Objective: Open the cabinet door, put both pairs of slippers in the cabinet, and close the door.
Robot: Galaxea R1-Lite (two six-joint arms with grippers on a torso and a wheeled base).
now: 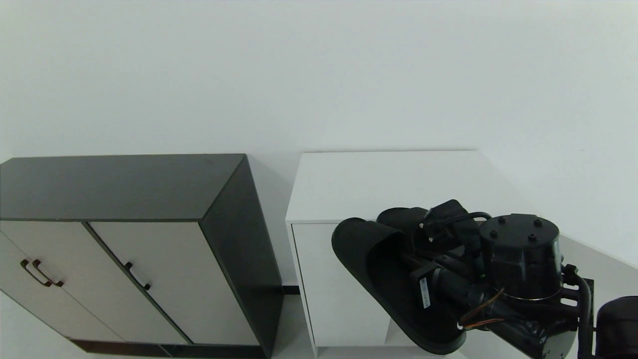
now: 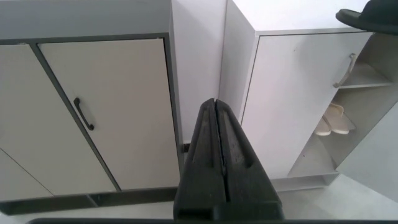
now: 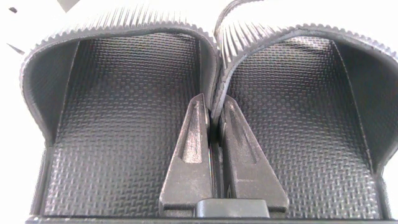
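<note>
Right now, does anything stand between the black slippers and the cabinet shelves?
Nothing visible does. The right gripper holds the black slippers before the cabinet, whose open side shows a bare shelf above the white pair.

— Any words or numbers to read here?
— None that are legible.
— What about the white label (image 1: 425,293) on the right arm (image 1: 521,254), beside the black slippers (image 1: 379,279)?
— It bears small dark print, too fine to make out.
— Can you tell a digit or a sign on it?
— No, I cannot tell any.
</note>
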